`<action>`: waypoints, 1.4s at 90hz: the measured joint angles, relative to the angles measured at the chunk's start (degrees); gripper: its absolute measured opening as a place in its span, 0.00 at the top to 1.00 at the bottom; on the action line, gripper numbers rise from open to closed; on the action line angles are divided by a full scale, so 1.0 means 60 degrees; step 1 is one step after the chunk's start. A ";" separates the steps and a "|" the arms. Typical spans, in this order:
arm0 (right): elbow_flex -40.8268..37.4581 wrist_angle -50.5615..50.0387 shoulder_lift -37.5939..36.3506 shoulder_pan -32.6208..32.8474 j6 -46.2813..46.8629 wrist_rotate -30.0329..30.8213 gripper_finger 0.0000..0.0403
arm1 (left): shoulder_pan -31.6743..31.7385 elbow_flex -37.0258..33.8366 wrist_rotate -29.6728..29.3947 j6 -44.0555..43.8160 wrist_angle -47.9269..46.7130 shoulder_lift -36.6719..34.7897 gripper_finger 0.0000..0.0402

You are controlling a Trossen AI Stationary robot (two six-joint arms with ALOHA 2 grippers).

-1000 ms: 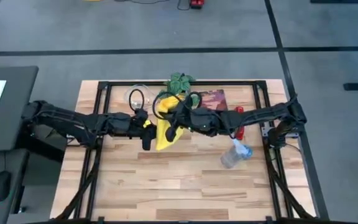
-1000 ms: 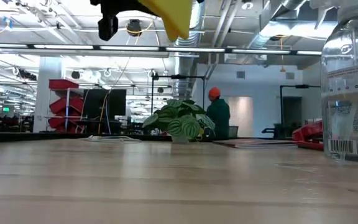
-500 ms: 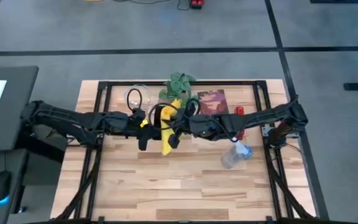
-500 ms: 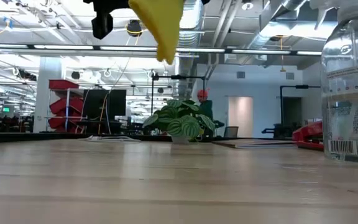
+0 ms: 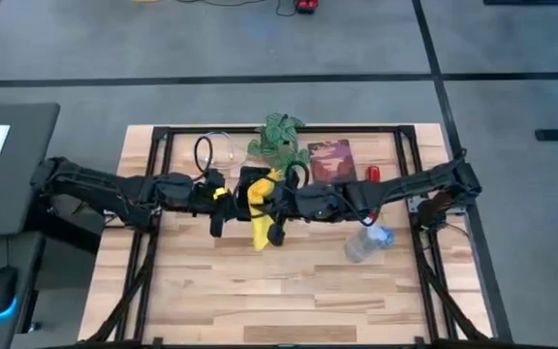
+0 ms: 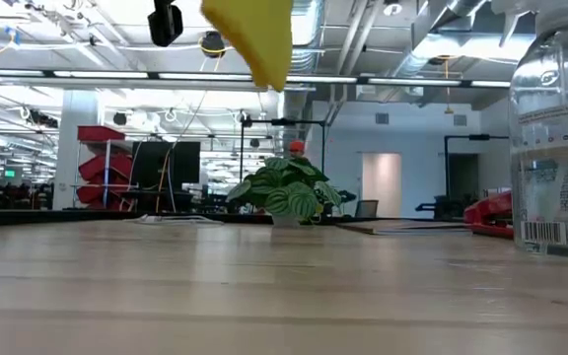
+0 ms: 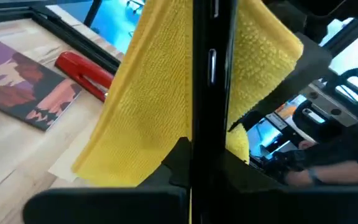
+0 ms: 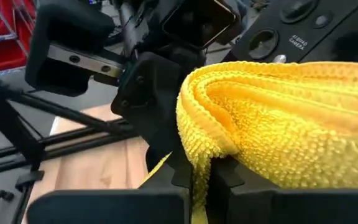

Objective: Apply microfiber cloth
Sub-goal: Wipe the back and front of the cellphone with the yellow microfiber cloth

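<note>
Cloth [image 5: 259,206] hangs long-axis down from your right gripper [image 5: 275,207], pinched shut on its fold, just beside the phone [image 7: 207,74] clamped edge-on in your left gripper [image 5: 223,199], above the plant [image 6: 286,189].

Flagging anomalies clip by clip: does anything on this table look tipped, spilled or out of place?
Only the clear spray bottle: from above it appears to lie on its side near the right arm. No spill shows. The microfiber cloth hangs above the table in the right gripper, beside the left gripper.

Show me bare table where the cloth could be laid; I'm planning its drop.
The near half of the table, below both hands, is bare up to the spray bottle. The far edge is crowded: plant, booklet.
</note>
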 joint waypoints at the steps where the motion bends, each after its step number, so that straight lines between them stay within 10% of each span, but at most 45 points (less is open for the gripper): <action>1: 0.0002 0.0024 -0.0002 -0.0002 0.0000 0.0000 1.00 | 0.0000 0.0000 -0.0002 -0.0024 0.0019 -0.0009 0.99; 126: 0.0003 0.1564 0.0022 -0.0205 0.1610 -0.0544 1.00 | 0.0025 0.0015 -0.1661 0.1134 0.2187 -0.0055 0.99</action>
